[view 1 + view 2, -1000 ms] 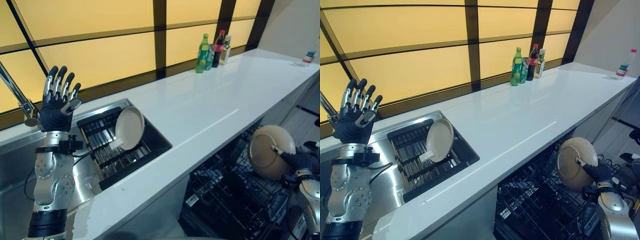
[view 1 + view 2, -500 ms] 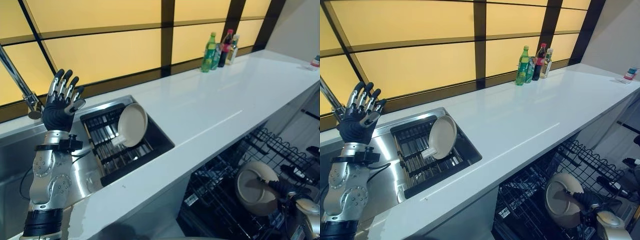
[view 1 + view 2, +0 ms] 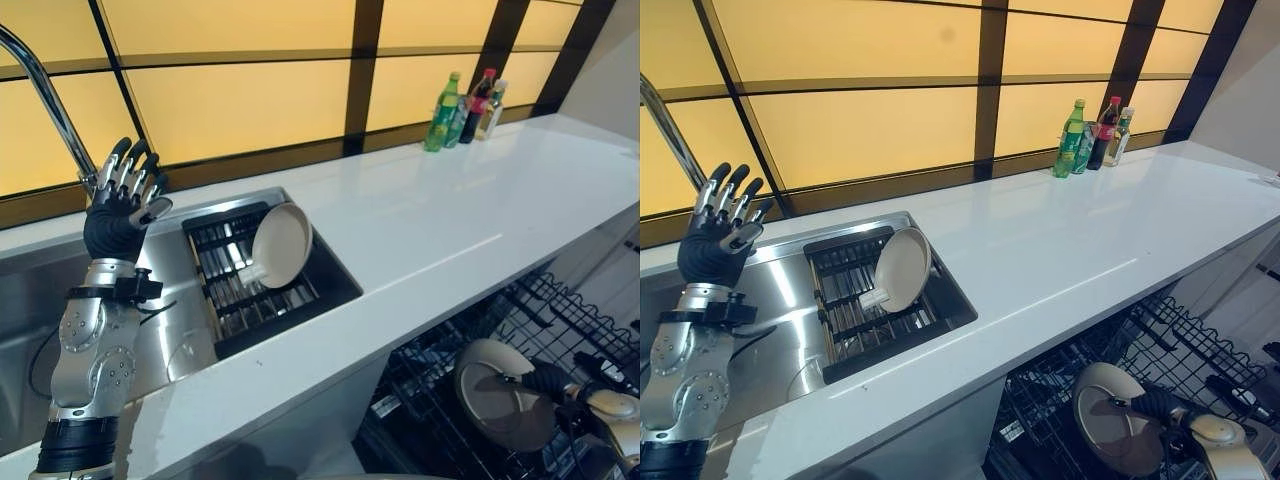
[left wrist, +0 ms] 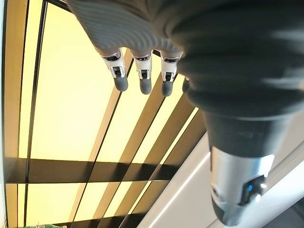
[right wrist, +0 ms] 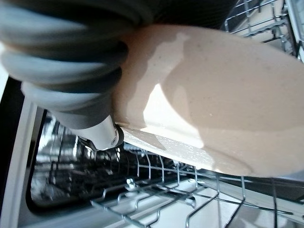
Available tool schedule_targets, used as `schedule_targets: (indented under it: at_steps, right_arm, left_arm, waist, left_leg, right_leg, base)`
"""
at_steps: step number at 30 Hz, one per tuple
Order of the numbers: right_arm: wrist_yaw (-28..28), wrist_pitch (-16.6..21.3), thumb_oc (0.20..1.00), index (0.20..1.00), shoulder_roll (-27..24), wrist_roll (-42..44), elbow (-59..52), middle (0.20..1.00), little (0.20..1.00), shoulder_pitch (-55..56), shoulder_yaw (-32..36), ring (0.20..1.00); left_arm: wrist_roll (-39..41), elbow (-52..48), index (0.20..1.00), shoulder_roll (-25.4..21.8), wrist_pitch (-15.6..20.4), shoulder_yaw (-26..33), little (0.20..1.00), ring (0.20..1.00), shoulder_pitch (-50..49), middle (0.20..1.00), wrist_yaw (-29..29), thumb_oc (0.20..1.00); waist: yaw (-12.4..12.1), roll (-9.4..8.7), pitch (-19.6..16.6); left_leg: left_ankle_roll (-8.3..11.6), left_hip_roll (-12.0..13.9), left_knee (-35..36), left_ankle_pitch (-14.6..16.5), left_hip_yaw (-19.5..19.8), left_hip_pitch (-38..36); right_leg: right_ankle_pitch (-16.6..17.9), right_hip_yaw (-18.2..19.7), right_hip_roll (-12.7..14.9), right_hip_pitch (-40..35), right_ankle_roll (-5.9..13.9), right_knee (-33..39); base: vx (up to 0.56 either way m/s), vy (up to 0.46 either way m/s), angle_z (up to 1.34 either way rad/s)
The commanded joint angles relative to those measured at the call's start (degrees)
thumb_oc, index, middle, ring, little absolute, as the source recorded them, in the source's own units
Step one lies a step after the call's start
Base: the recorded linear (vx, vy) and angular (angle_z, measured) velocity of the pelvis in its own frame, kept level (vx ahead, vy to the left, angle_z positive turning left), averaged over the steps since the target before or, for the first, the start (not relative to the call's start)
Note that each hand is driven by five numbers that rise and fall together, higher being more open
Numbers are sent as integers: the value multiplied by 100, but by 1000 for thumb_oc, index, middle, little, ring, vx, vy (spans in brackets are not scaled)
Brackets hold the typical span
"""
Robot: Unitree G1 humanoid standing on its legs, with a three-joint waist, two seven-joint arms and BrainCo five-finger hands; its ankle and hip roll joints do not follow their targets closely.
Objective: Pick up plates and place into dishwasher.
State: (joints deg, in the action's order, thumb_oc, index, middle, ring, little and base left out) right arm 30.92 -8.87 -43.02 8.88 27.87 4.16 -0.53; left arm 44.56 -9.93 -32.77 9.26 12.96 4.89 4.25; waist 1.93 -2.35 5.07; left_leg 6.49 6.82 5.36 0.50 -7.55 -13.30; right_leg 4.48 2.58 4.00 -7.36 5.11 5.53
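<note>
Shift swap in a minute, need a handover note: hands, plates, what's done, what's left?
Right hand: shut on a round beige plate, holding it low over the black wire dishwasher rack; not yet released.
Left hand: open, raised beside the steel sink, holding nothing.
Second round beige plate: standing on edge in the dark drying rack inside the sink.
Done: first plate brought to the dishwasher.
Left: seat and release it, then fetch the sink plate and load it.
</note>
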Motion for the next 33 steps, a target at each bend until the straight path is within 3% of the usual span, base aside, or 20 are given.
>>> schedule_targets:
  at_steps: [1, 5, 14, 22, 33]
  right_arm:
    - [160, 126, 200, 200, -184, 118, 188, 200, 200, -405, -253, 200]
    - [193, 166, 200, 200, -227, 863, 18, 200, 200, -550, 17, 200]
    - [506, 333, 200, 200, -315, 768, -72, 200, 200, -646, 450, 200]
    - [1066, 249, 200, 200, -223, 106, 77, 200, 200, -427, 5, 200]
    - [1058, 536, 200, 200, 68, -684, 341, 200, 200, -256, -720, 200]
  left_arm:
    - [6, 192, 1000, -340, 133, -72, 1000, 1000, 275, 1000, 124, 1000]
    - [64, 331, 1000, -344, 194, -34, 1000, 1000, 244, 1000, 185, 1000]
    - [144, 597, 1000, -207, 332, 150, 1000, 1000, 175, 1000, 331, 1000]
    - [25, 550, 1000, -130, 191, 142, 1000, 1000, 122, 1000, 307, 1000]
    - [-65, 386, 1000, -32, 119, 5, 1000, 1000, 97, 1000, 230, 1000]
  waist:
    - [-97, -22, -71]
    - [-82, 6, -105]
    - [-41, 27, -223]
    - [-43, 13, -181]
    - [-97, 51, -17]
  left_leg:
    - [-81, 19, -36, -80, 364, 366]
    - [-66, 27, -36, -79, 369, 340]
    - [-64, 38, -36, -35, 295, 275]
    - [-66, 61, -36, -52, 288, 231]
    - [-54, 51, -36, -108, 367, 324]
  right_leg:
    - [-205, -473, -74, -36, 72, -53]
    - [-224, -500, -69, -64, 73, -53]
    - [-283, -529, -67, -107, 70, -53]
    - [-298, -526, -81, -146, 40, -53]
    - [-272, -569, -45, -94, 48, -53]
  base:
    - [0, 0, 0]
    - [0, 0, 0]
    - [9, 3, 0]
    - [39, 3, -1]
    - [0, 0, 0]
